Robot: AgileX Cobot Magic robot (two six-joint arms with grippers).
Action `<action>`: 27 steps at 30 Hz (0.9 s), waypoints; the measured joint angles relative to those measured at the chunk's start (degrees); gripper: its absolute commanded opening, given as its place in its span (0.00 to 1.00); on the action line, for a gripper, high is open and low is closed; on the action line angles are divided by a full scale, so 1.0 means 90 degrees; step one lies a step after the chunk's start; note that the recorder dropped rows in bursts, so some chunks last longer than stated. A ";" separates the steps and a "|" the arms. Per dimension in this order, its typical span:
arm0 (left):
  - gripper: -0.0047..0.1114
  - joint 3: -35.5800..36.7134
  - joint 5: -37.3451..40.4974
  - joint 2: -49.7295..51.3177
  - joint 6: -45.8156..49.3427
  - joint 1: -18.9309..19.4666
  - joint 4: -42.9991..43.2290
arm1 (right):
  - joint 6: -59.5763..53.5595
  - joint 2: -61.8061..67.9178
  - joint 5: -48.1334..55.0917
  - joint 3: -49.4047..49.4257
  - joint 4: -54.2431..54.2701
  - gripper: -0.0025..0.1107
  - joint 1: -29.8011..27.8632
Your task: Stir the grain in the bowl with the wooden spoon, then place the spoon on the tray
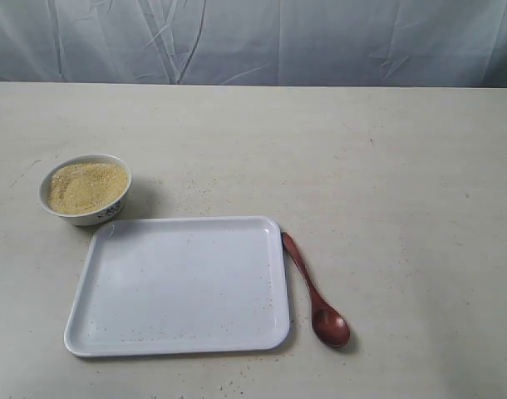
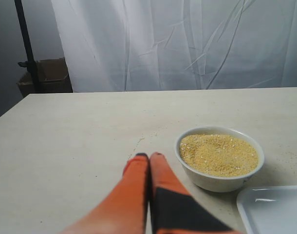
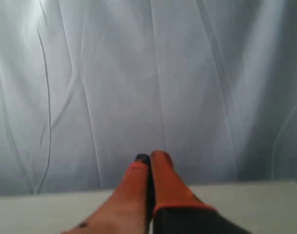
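The small white bowl (image 1: 86, 189) with a blue pattern stands at the left of the table, filled with yellowish grain (image 1: 86, 186). In front of it lies the white tray (image 1: 180, 286), bare but for a few stray granules. The dark wooden spoon (image 1: 315, 290) lies on the table just right of the tray, scoop toward the front. Neither gripper shows in the exterior view. In the left wrist view my left gripper (image 2: 149, 156) is shut and empty, a short way from the bowl (image 2: 219, 165) and its grain (image 2: 219, 154). My right gripper (image 3: 149, 157) is shut and empty, pointing at the curtain.
A white curtain (image 1: 253, 41) hangs behind the table's far edge. A tray corner (image 2: 272, 208) shows in the left wrist view. A dark pole (image 2: 27, 46) and a cardboard box (image 2: 47, 77) stand beyond the table's far corner. Stray granules dot the table near the bowl.
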 measured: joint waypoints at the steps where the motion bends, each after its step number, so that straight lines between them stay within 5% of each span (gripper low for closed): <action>1: 0.04 0.0000 0.0000 0.0000 0.0000 0.0000 0.0000 | 0.0000 0.0205 0.0472 -0.0264 -0.0012 0.01 0.0000; 8: 0.04 0.0000 0.0000 0.0000 0.0000 0.0000 0.0000 | -0.0049 0.2873 0.3499 -0.2286 0.0217 0.01 0.0000; 20: 0.04 0.0000 0.0000 0.0000 0.0000 0.0000 0.0000 | -0.1545 0.6259 0.3696 -0.2686 0.2419 0.01 0.0093; 27: 0.04 0.0000 0.0000 0.0000 0.0000 0.0000 0.0000 | -0.1701 0.7421 0.3411 -0.2954 0.2509 0.01 0.1499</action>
